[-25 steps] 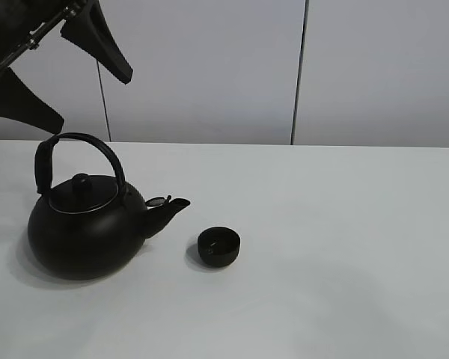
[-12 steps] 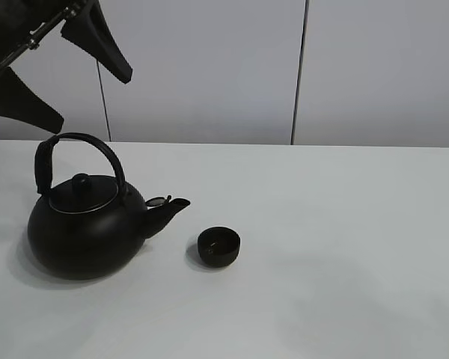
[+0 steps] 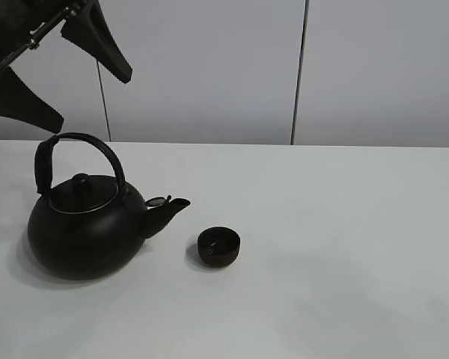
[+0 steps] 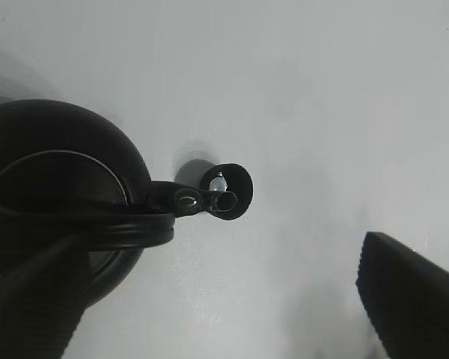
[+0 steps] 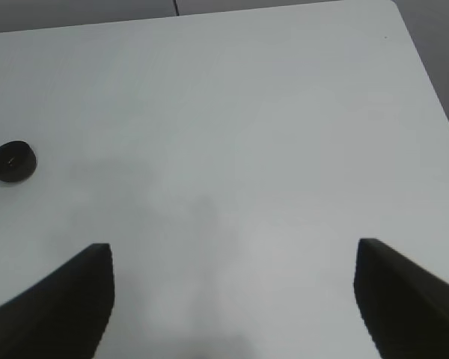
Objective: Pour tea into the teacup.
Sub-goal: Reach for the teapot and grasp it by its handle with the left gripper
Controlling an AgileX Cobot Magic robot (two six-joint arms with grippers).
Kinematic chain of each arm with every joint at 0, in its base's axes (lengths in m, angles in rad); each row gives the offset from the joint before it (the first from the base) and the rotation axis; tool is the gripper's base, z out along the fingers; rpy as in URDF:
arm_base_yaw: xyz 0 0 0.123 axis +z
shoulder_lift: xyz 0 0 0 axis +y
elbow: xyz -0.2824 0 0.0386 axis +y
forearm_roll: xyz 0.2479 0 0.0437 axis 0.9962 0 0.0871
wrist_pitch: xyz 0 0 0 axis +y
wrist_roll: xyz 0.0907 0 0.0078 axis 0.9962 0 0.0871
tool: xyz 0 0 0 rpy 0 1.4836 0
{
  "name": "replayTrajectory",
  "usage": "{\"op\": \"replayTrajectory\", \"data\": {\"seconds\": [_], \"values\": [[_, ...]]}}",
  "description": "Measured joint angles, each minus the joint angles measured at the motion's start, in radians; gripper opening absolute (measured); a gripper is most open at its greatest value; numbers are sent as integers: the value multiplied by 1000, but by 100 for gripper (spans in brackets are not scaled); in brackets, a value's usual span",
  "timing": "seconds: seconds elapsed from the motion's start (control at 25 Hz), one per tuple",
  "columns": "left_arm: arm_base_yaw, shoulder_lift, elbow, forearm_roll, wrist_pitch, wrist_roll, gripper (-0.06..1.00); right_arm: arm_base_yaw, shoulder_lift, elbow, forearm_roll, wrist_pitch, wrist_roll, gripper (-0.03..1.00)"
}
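Note:
The small black teacup [image 3: 218, 247] stands on the white table [image 3: 344, 224], just right of the spout of the large black teapot [image 3: 86, 228]. The teapot stands upright with its arched handle [image 3: 78, 142] up. My left gripper [image 3: 93, 99] is open and empty, high above the teapot at the far left. In the left wrist view the teapot [image 4: 52, 187] lies below the camera and its spout overlaps the teacup [image 4: 239, 191]; the left gripper [image 4: 209, 258] is open. My right gripper [image 5: 236, 254] is open and empty above bare table; the teacup [image 5: 11, 162] is far from it.
A pale wall with a dark vertical seam [image 3: 299, 75] rises behind the table. The table's far edge and corner [image 5: 393, 7] show in the right wrist view. The right arm is out of the exterior view.

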Motion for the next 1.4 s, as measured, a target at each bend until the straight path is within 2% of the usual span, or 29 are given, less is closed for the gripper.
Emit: {"op": "replayTrajectory", "data": {"seconds": [0.44,0.56,0.68,0.84,1.0,1.24,1.32,1.4], "values": [[0,0,0,0,2,0,69,0,0,0,1,-5,0,60],[-1,-24,1,20,-65,28,69,0,0,0,1,-6,0,60],[-12,-129,37,106,-205,93,69,0,0,1,1,-7,0,60],[-23,-305,195,215,-432,169,69,0,0,1,1,-7,0,60],[-60,-399,454,230,-684,214,69,0,0,1,1,-7,0,60],[-144,-415,742,227,-1194,215,69,0,0,1,1,-7,0,60],[-166,-416,809,262,-1339,215,69,0,0,1,1,-7,0,60],[-175,-417,859,328,-1452,213,69,0,0,1,1,-7,0,60]]}}
